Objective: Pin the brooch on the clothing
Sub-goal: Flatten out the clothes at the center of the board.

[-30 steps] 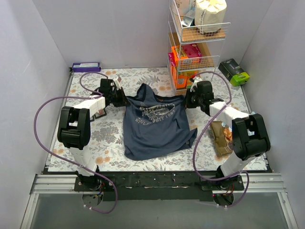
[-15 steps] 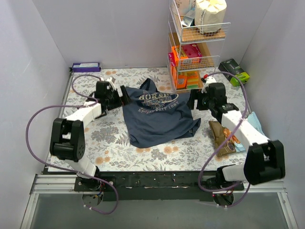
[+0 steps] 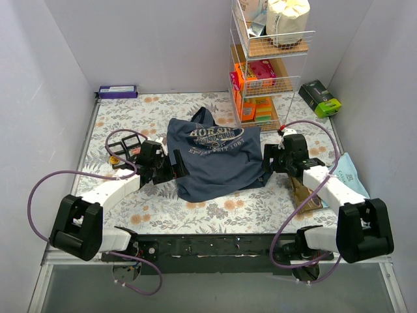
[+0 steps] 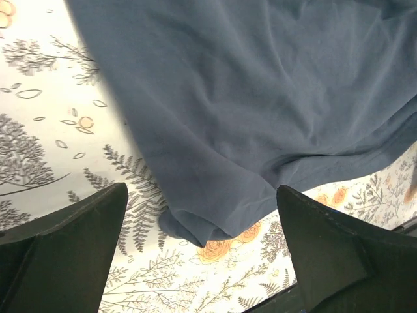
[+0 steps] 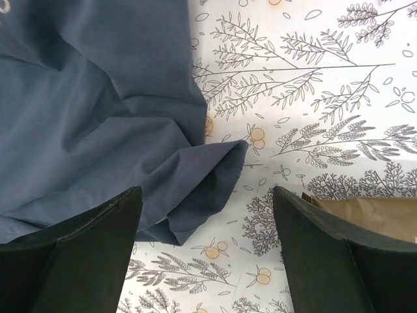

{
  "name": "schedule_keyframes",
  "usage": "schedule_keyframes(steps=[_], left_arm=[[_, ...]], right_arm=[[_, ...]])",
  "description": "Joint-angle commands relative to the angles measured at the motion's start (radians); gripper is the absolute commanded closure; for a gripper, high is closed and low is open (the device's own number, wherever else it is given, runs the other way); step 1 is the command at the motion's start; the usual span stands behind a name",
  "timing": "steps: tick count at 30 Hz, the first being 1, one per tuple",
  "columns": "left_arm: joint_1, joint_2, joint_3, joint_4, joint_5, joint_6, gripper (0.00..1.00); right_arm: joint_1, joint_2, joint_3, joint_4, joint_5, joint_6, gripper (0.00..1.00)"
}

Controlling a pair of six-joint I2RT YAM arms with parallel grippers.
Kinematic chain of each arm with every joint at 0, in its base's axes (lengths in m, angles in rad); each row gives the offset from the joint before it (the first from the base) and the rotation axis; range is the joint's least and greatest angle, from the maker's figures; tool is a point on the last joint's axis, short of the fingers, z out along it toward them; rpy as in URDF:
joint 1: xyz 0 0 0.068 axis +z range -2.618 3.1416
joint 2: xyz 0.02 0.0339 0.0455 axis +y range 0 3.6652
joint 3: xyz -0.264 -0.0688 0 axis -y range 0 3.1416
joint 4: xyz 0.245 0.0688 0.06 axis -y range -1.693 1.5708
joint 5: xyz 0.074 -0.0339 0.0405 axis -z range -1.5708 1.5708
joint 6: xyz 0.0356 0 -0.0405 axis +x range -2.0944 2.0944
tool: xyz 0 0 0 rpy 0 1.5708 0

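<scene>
The clothing (image 3: 215,160), a navy tank top with a pale chest print, lies rumpled on the floral mat, neck towards the back. My left gripper (image 3: 174,168) stands open at its near left hem. In the left wrist view a folded hem corner of the clothing (image 4: 260,98) lies below and between that gripper's (image 4: 201,189) fingers, untouched. My right gripper (image 3: 267,163) is open at the right hem, with a loose fold of the clothing (image 5: 98,130) under its gap (image 5: 206,189). I cannot make out the brooch for certain. A small gold thing (image 3: 115,160) lies beside an open black case (image 3: 132,143).
A wire shelf rack (image 3: 267,59) with boxes stands at the back right. A green-and-black box (image 3: 320,98) sits beside it, and a purple box (image 3: 117,91) at the back left. A brown packet (image 3: 301,189) (image 5: 365,215) and a pale blue packet (image 3: 348,171) lie near my right arm.
Both grippers opened and let go of the clothing after carrying it towards the back. Both arms then drew back to its near hem, and the clothing lies still.
</scene>
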Motion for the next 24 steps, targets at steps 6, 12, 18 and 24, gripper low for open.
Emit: schedule_keyframes(steps=[6, 12, 18, 24], left_arm=[[-0.033, 0.091, 0.024, 0.064, 0.058, 0.020, 0.11], [-0.036, 0.161, 0.007, 0.179, 0.214, 0.024, 0.37], [-0.041, 0.152, 0.011, 0.261, 0.279, 0.011, 0.81], [0.033, 0.007, 0.018, 0.306, 0.254, -0.054, 0.99]], right_arm=[[-0.003, 0.117, -0.020, 0.147, -0.013, 0.034, 0.14], [-0.003, 0.124, -0.023, 0.157, -0.057, 0.023, 0.51], [0.021, 0.005, -0.003, 0.054, 0.016, -0.034, 0.98], [0.189, -0.155, -0.035, -0.049, 0.130, -0.026, 0.99]])
